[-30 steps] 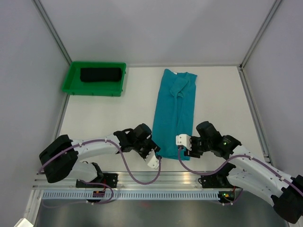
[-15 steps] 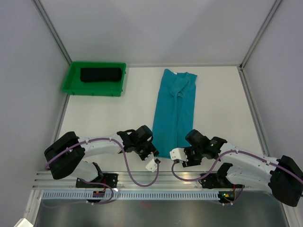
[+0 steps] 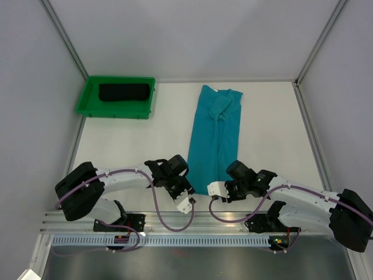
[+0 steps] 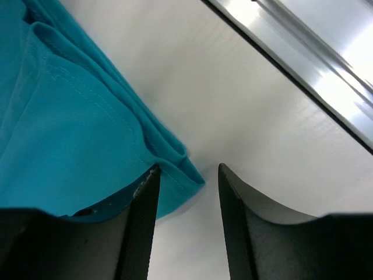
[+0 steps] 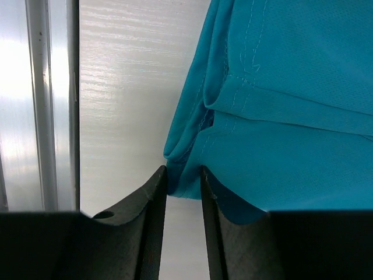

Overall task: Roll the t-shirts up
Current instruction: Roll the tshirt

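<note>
- On the desk (image 3: 134, 140), the teal t-shirt (image 3: 214, 137) lies folded into a long strip, its near hem close to the desk's near edge.
- At the far left, the black t-shirt (image 3: 123, 92) sits in the green tray (image 3: 87, 98) as a dark bundle; we cannot make out its folds.
- The left claw (image 4: 187, 169) stands open at the hem's left corner, which pokes in between its fingers.
- The right claw (image 5: 183, 174) stands narrow at the near hem, with a folded edge of cloth reaching between its tips; we cannot tell whether it pinches the cloth.
- From above, the right arm hides part of the hem.
</note>
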Controlling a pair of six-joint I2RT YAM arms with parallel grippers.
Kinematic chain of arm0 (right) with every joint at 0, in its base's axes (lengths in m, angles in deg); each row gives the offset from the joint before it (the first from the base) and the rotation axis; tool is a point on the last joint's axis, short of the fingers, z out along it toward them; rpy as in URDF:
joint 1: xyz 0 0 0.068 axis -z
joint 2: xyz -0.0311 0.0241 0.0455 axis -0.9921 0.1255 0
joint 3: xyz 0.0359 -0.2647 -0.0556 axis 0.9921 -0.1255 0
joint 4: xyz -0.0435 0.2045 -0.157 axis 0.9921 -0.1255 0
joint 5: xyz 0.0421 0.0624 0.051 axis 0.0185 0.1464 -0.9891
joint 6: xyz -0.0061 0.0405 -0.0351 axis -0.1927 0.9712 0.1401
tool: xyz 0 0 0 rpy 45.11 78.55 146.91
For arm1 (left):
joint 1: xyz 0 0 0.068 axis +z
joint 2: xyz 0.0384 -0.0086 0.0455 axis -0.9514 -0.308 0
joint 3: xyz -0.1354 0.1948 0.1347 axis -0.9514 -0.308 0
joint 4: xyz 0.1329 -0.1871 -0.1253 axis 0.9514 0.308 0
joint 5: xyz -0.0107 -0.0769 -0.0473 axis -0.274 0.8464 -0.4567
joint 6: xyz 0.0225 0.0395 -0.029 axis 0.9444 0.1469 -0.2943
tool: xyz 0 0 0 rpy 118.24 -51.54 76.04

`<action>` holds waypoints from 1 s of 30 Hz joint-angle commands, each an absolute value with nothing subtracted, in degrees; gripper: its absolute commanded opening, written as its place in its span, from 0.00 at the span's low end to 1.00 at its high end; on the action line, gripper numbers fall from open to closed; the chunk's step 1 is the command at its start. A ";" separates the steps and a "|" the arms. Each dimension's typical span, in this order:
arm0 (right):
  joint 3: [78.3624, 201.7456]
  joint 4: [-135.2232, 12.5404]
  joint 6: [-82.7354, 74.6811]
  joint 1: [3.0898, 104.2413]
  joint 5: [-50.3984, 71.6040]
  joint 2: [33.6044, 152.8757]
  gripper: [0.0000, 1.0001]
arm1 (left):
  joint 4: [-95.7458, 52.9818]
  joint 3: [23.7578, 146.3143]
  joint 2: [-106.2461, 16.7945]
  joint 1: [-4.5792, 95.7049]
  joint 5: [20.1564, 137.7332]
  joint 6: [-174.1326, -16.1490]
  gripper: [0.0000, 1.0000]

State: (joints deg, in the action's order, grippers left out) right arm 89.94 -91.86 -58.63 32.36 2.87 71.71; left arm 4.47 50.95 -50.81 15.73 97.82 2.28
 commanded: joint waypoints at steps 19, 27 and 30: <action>94.39 -94.67 -54.27 32.52 2.34 70.96 0.00 | 8.39 58.10 -53.60 18.09 101.25 -15.96 0.02; 97.99 -93.62 -52.42 38.40 -2.50 73.50 0.01 | 14.38 64.10 -56.33 24.86 108.30 -28.01 0.02; 98.96 -92.21 -51.01 40.95 -3.20 74.91 0.00 | 14.21 66.47 -58.26 27.84 110.84 -31.52 0.02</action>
State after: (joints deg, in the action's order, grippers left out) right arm 96.30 -94.00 -52.95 39.00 -0.28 73.89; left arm 11.99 63.54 -56.06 25.52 104.88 -24.30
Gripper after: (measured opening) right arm 0.007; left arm 0.033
